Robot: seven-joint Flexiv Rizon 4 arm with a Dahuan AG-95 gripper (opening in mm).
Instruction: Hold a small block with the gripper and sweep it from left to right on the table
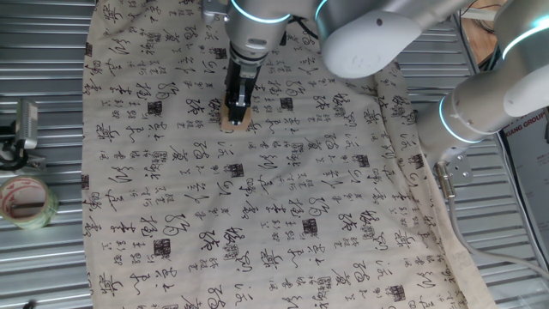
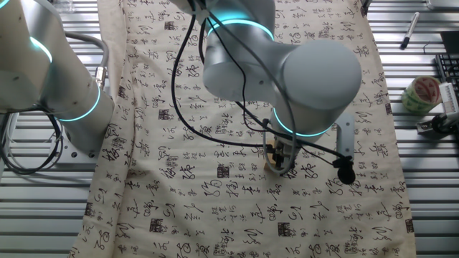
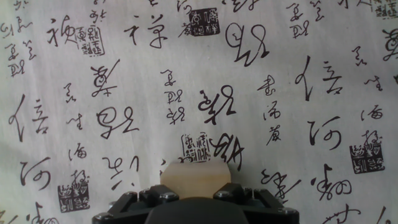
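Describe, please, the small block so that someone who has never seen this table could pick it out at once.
Find the beige calligraphy cloth covering the ribbed grey table, then follow the silver-grey arm down to its black claw. Between the claw's tips sits the small block, resting on the cloth. It is a plain pale tan cube, unlike the round tape roll off the cloth's edge.

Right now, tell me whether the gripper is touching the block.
Touching. One fixed view shows the gripper fingers closed on the block, which sits on the cloth.

The gripper [image 2: 278,159] points down onto the calligraphy cloth [image 2: 215,201] (jaw state hidden beneath the arm [image 2: 287,72]).
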